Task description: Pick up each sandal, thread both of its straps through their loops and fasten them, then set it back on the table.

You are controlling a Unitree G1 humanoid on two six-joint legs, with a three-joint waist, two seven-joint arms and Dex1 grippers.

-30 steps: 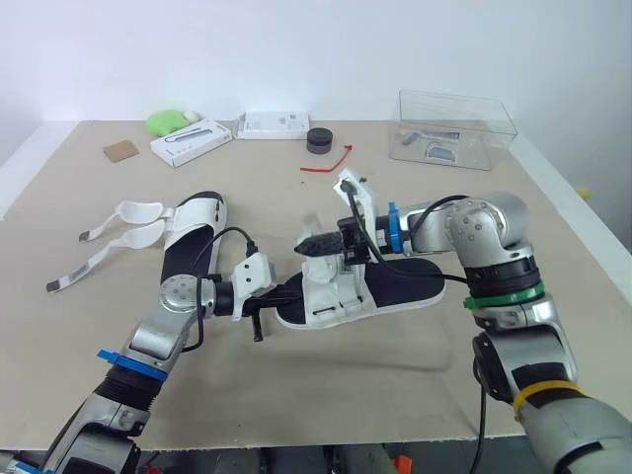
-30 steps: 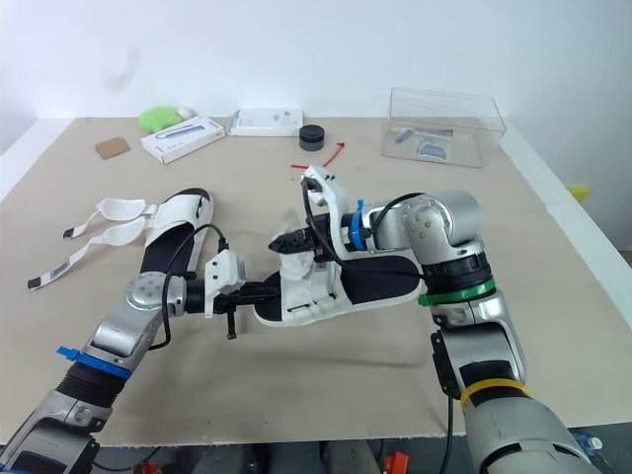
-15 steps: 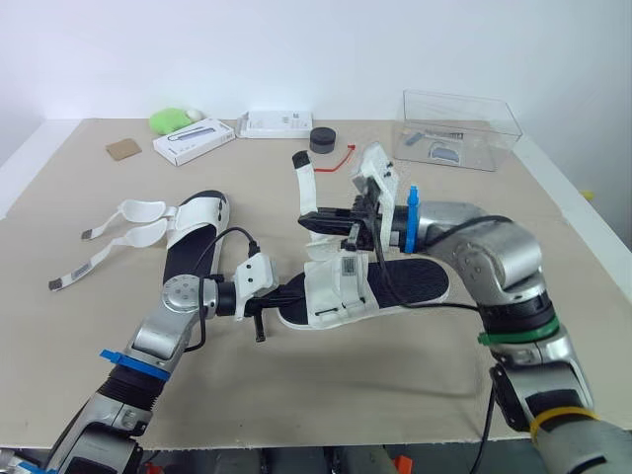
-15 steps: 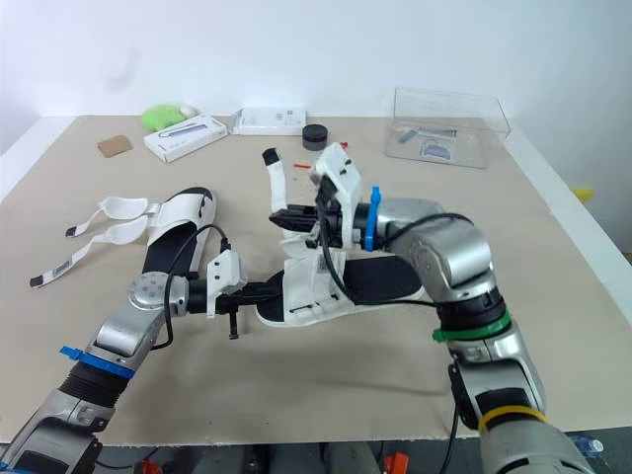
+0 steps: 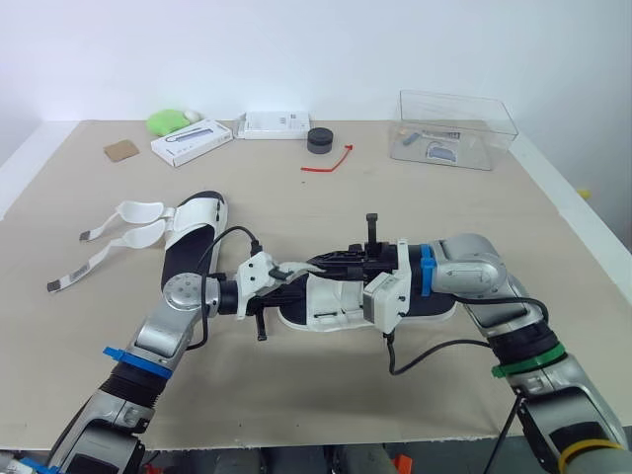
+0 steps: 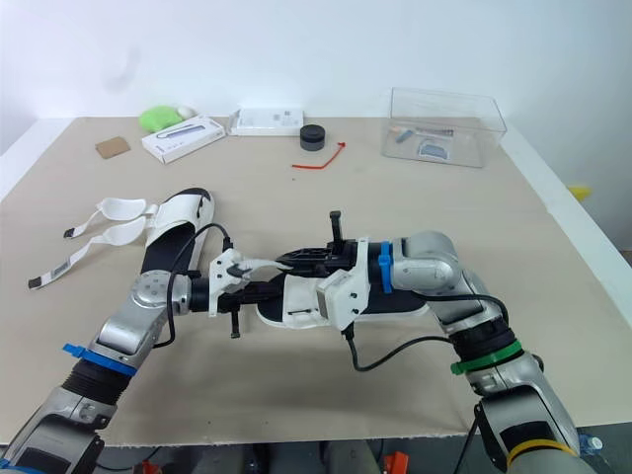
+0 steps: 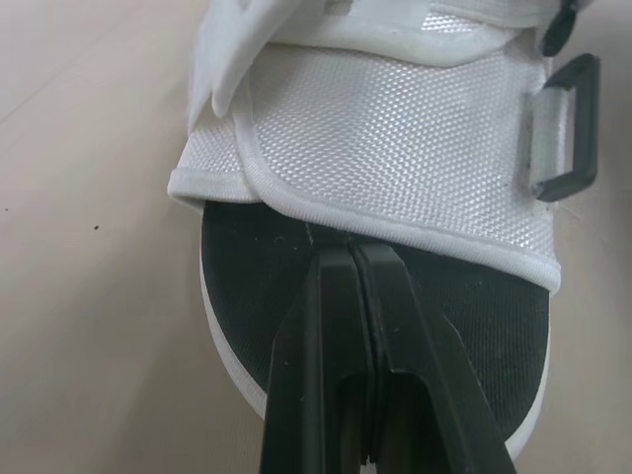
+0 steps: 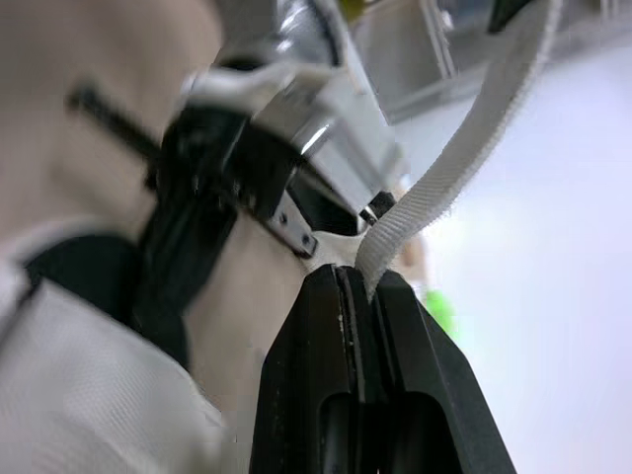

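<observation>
A sandal (image 5: 425,301) with a black sole and white mesh straps lies mid-table. My left gripper (image 5: 283,295) is shut on nothing and rests on top of its sole (image 7: 296,276) at the toe, just below the front strap (image 7: 395,148) and its black loop (image 7: 565,126). My right gripper (image 5: 324,264) reaches low over the sandal toward the left one. It is shut on a thin white strap end (image 8: 456,163) that sticks out over the left gripper. A second sandal (image 5: 194,233) lies to the left, its two straps (image 5: 126,229) spread open on the table.
At the back stand a clear plastic box (image 5: 455,129), a black round cap (image 5: 319,140), a red tie (image 5: 330,163), two white boxes (image 5: 193,141) (image 5: 275,124), a green object (image 5: 168,120) and a cardboard scrap (image 5: 120,150). The table edge (image 5: 583,232) runs along the right.
My right gripper has turned almost in place above the sandal, swinging the strap end over the left gripper. The left gripper has held still.
</observation>
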